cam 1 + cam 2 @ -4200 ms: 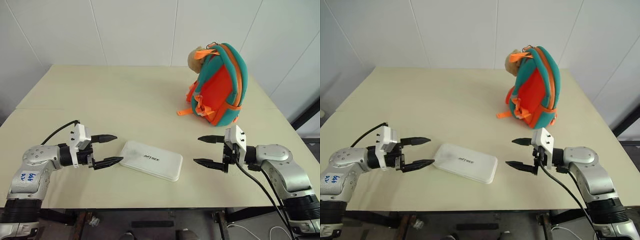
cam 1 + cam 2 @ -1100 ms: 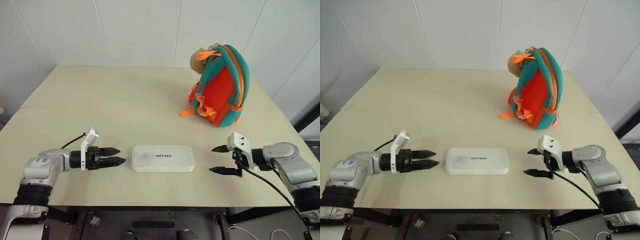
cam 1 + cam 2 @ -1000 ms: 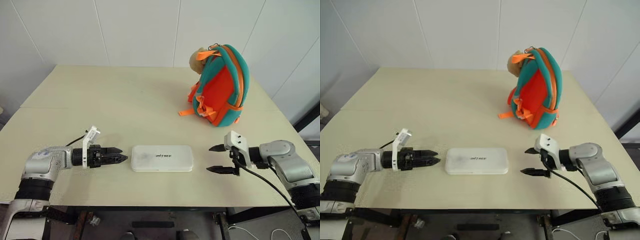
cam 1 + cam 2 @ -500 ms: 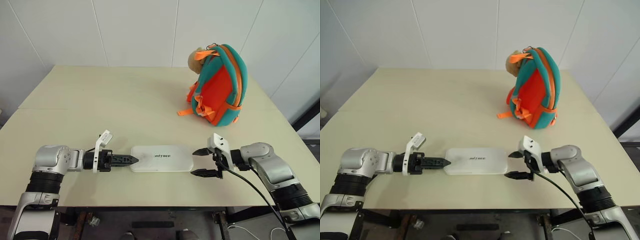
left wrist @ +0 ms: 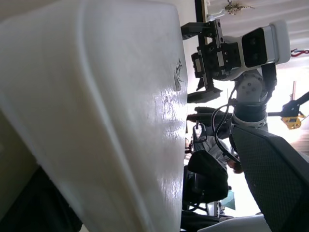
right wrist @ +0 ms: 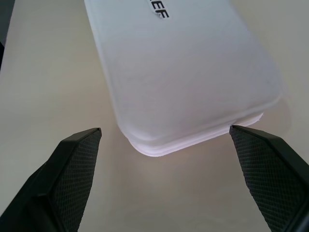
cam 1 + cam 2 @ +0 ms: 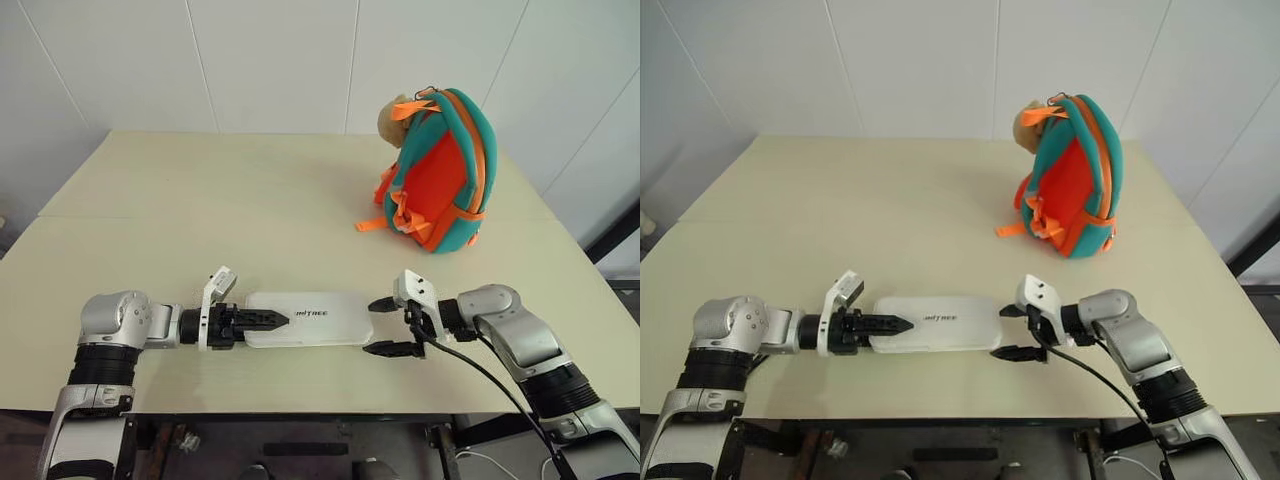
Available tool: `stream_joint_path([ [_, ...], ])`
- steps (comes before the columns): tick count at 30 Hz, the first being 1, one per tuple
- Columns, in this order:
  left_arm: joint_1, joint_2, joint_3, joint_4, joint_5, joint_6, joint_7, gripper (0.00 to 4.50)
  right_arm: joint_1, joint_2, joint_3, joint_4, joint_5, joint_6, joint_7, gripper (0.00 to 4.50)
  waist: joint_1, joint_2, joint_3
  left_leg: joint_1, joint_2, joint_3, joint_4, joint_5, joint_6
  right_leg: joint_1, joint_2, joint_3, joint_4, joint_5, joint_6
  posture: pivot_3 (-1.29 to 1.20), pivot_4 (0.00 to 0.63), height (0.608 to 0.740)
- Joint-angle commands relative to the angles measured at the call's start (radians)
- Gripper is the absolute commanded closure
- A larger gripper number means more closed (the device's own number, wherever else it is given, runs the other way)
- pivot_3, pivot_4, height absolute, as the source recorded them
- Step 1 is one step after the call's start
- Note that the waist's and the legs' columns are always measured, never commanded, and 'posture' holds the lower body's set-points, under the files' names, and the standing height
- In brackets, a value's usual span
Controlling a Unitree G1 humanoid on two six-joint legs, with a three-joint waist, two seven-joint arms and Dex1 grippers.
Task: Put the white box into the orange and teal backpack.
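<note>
The white box (image 7: 312, 318) lies flat near the table's front edge, its lettering facing up. My left gripper (image 7: 276, 320) is open, rolled on its side, with the box's left end between its fingers; one finger (image 5: 270, 179) lies over the top of the box (image 5: 96, 121). My right gripper (image 7: 381, 327) is open at the box's right end, one fingertip (image 6: 72, 164) on each side of the box (image 6: 188, 72) corner. The orange and teal backpack (image 7: 437, 170) stands upright at the back right, apart from both grippers.
The cream table (image 7: 250, 200) runs wide behind the box up to a white wall. A cable hangs from my right wrist over the table's front edge. The right gripper (image 5: 193, 60) also shows past the box in the left wrist view.
Both grippers have closed in on the box from its two ends. The left wrist has rolled and its fingers now reach over the left end. The box has slid slightly left.
</note>
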Motion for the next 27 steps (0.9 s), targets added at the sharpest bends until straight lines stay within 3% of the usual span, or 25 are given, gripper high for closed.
stream_joint_path([
  [1,-0.028,-0.001,0.014,0.057,-0.034,0.042,0.021,0.04,0.033,-0.039,-0.019,-0.026,-0.002,-0.034,0.010,0.00,0.000,0.000,0.000,0.000,0.000,0.000,0.000,0.000,0.000,0.000,0.000,0.000,0.000,0.000,0.000,0.00,0.150,0.740],
  [5,-0.050,-0.006,0.018,0.120,-0.063,0.043,0.048,0.04,0.063,-0.066,-0.035,-0.042,0.004,-0.035,0.002,0.00,-0.001,0.000,0.000,0.000,0.000,0.000,0.000,0.000,0.000,0.000,0.000,0.000,0.000,0.000,0.000,0.00,0.150,0.740],
  [8,-0.061,-0.016,0.027,0.151,-0.099,0.043,0.067,0.59,0.092,-0.080,-0.049,-0.065,0.013,-0.034,-0.006,0.00,-0.001,0.000,0.000,0.000,0.000,0.000,0.000,0.000,0.000,0.000,0.000,0.000,0.000,0.000,0.000,0.00,0.150,0.740],
  [16,-0.034,-0.007,-0.041,0.149,-0.262,0.043,0.117,3.04,0.144,-0.078,-0.079,-0.133,0.042,-0.012,-0.035,0.00,0.000,0.000,0.000,0.000,0.000,0.000,0.001,0.000,0.000,0.000,0.000,0.000,0.000,0.000,0.000,0.00,0.150,0.740],
  [17,-0.032,-0.006,-0.042,0.148,-0.278,0.043,0.127,3.17,0.148,-0.076,-0.085,-0.142,0.048,-0.007,-0.042,0.00,0.001,0.000,0.000,0.000,0.000,0.000,0.001,0.000,0.000,0.000,0.000,0.000,0.000,0.000,0.000,0.00,0.150,0.740],
  [21,-0.025,-0.003,-0.031,0.135,-0.324,0.043,0.164,3.17,0.161,-0.078,-0.114,-0.176,0.081,0.024,-0.059,0.00,0.000,0.000,0.000,0.000,0.000,0.000,0.001,0.000,0.000,0.000,0.000,0.000,0.000,0.000,0.000,0.00,0.150,0.740],
  [27,-0.040,-0.012,0.107,0.136,-0.264,-0.014,0.226,3.17,0.115,-0.046,-0.241,-0.179,0.139,0.073,-0.187,0.00,-0.002,0.000,0.000,0.000,0.000,0.000,0.001,0.000,0.000,0.000,0.000,0.000,0.000,0.000,0.000,0.00,0.150,0.740],
])
